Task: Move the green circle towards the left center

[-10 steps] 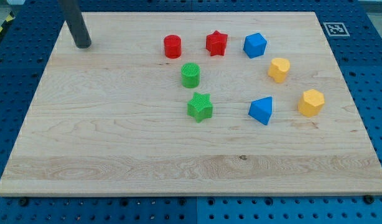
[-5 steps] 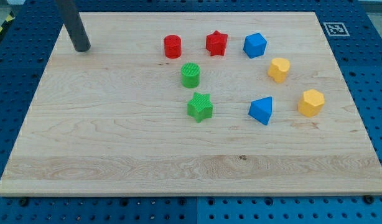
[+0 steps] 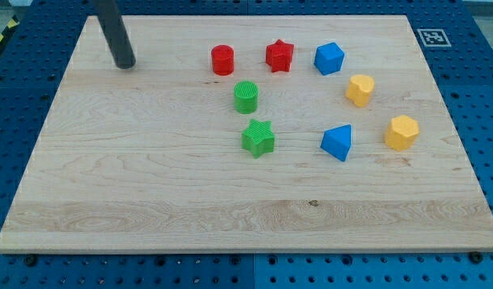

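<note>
Sitting well right of my tip [image 3: 125, 64]: green circle [image 3: 246, 96]

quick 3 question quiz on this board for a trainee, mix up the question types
1. True or false: my tip touches the green circle.
2. Which block lies nearest the green circle? A) green star B) yellow block at the view's right C) blue block at the view's lower right
3. Fill in: my tip stands toward the view's top ____ of the board.

Key: 1 false, they are well apart; 2 A; 3 left.
</note>
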`<state>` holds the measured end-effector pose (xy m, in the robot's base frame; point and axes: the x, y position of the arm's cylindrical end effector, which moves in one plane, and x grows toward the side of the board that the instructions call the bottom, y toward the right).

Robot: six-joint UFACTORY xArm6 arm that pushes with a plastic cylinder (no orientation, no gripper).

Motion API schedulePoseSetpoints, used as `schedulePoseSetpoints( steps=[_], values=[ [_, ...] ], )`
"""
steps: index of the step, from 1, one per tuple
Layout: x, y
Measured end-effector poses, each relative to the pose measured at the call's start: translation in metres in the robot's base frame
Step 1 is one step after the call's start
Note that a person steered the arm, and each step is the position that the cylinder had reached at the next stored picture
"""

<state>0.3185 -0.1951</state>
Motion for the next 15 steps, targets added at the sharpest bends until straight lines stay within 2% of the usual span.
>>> schedulePoseSetpoints(
  steps=[2, 5, 6, 8, 9, 10, 13, 15],
  values=[
    [0.0, 0.033],
    [0.007, 0.041],
    [0.026, 0.076],
    [0.032, 0.208],
    [0.05, 0.259],
    [0.071, 0.263],
    [0.087, 0.248],
    [0.087, 0.18]
  ],
)
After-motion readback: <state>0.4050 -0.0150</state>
